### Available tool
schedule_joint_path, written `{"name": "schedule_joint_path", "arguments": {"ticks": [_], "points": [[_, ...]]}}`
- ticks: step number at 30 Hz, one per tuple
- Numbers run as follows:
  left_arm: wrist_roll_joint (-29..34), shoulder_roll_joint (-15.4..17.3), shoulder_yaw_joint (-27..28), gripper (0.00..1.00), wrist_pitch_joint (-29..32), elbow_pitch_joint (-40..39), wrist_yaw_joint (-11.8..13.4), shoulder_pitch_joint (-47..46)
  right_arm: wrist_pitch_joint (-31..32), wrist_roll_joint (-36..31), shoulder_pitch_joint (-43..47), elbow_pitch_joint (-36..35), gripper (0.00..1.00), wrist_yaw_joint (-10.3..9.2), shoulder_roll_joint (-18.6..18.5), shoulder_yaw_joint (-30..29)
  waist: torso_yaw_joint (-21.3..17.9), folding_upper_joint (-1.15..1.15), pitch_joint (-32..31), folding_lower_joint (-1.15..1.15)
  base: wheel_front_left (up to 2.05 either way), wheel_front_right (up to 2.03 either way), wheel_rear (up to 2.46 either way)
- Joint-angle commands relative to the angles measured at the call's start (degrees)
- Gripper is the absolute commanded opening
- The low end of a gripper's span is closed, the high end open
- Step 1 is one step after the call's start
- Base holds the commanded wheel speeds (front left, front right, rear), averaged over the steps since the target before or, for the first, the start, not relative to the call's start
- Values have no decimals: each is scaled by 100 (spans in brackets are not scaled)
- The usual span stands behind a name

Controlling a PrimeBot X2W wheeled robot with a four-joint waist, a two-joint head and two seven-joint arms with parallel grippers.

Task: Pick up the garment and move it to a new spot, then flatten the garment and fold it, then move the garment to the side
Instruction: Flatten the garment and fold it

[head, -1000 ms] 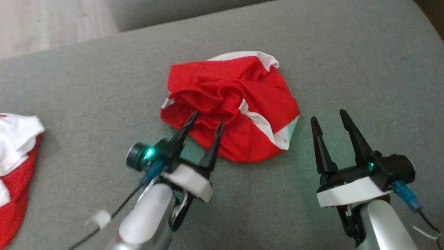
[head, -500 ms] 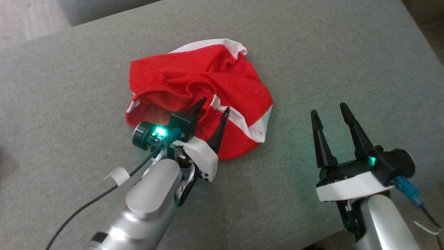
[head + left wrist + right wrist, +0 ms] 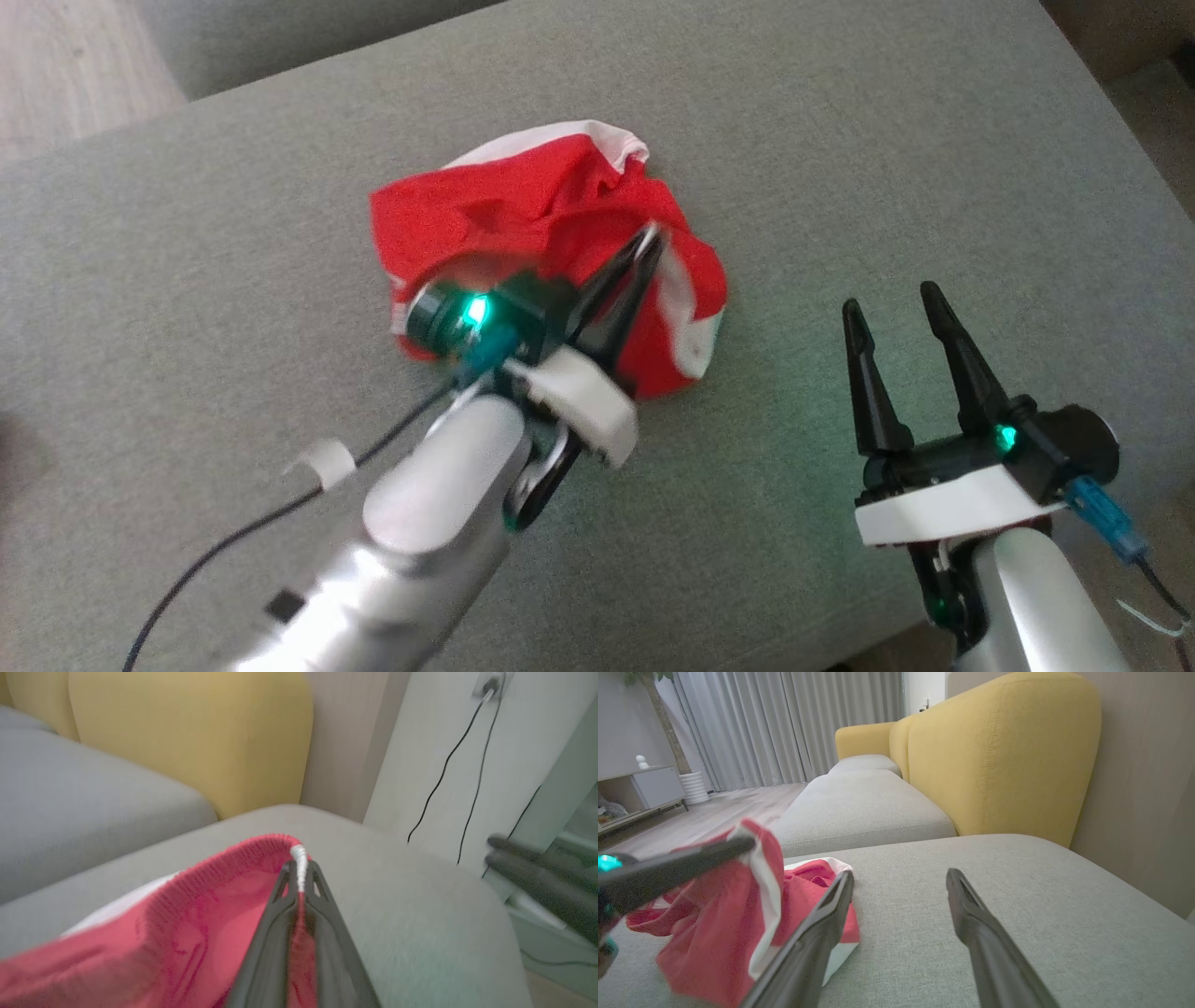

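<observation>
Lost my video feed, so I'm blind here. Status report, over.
Left gripper shut on the garment at its edge, part raised off the cushion. Right gripper open, apart to the side, holding nothing. No obstacle seen near it.

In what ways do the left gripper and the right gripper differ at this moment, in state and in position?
The left gripper is shut on the white-trimmed edge of the red garment; the right gripper is open and holds nothing. The left gripper is over the garment and holds a fold of it raised; the right gripper is apart from it, above bare grey cushion. Both have two long dark fingers and a green light.
</observation>
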Motion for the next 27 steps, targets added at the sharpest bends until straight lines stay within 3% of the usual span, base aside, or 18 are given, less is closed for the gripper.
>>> {"name": "schedule_joint_path", "arguments": {"ticks": [1, 9, 14, 19, 27], "points": [[-55, 7, 138, 0, -107, -429, -18, -492, -36, 27, -22, -142, 100, -4, -10, 101, 76, 0, -86, 0, 0, 0, 0], [-273, 143, 423, 0, -157, -1711, 125, -685, -36, -38, 99, -88, 100, -4, -10, -10, 528, 0, -376, 0, 0, 0, 0], [-515, 780, 521, 0, 8, -2368, 308, 315, -36, -105, 110, -151, 100, -4, -10, -43, 946, 0, -307, 0, 0, 0, 0], [-636, 1432, 660, 0, -347, -2365, 421, 1420, -36, -233, 98, -154, 100, -4, -10, -159, 1345, 0, -72, 0, 0, 0, 0], [-619, 1871, 1133, 0, -778, -2198, 316, 2050, -36, -256, -1, 16, 100, -4, -10, -242, 1844, 0, 128, 0, 0, 0, 0]]}}
